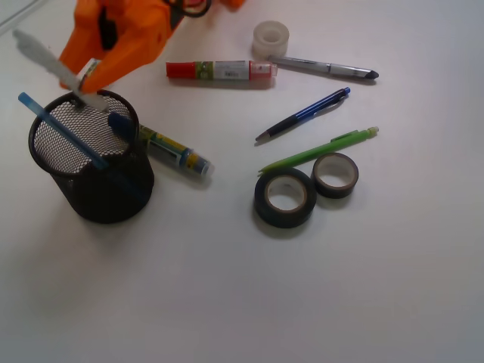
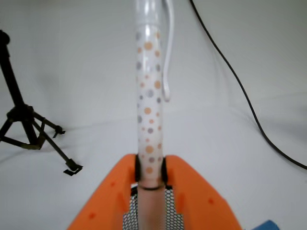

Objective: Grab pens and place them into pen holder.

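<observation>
The orange gripper (image 2: 150,175) clamps the white dotted pen (image 2: 148,96) near its lower end, tilting it over the black mesh pen holder (image 1: 91,162) so its tip drops inside beside the light blue pen (image 1: 60,128), while three pens wait on the table (image 1: 302,302).

My orange end effector (image 1: 85,82) reaches in from the upper left, tilted down over the pen holder's (image 1: 91,162) rim. On the wrist view its two fingers (image 2: 125,179) are clamped on the white pen (image 2: 149,96), which juts straight out between them.
</observation>
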Robot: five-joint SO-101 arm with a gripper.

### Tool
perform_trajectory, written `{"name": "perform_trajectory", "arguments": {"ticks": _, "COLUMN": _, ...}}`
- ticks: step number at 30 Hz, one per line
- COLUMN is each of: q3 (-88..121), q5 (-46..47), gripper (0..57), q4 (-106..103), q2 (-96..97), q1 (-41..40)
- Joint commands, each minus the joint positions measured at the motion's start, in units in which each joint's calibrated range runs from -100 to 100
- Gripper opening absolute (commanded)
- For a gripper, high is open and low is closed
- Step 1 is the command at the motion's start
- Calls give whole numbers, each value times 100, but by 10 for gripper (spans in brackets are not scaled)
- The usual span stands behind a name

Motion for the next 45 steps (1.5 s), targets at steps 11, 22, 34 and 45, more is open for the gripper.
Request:
{"name": "perform_trajectory", "arguments": {"ticks": 11, "q3": -792, "q5": 24, "gripper": 191, "q4": -850, "q2": 902, "q1": 12}}
{"name": "perform_trajectory", "arguments": {"ticks": 22, "q3": -765, "q5": 1998, "gripper": 195, "q4": 2203, "q2": -1682, "q1": -474}}
{"name": "perform_trajectory", "arguments": {"ticks": 34, "q3": -910, "q5": 5065, "gripper": 194, "q4": 8791, "q2": -3595, "q1": -2208}}
{"name": "perform_trajectory", "arguments": {"ticks": 45, "q3": -1951, "q5": 5661, "gripper": 198, "q4": 11565, "q2": -2413, "q1": -2836}}
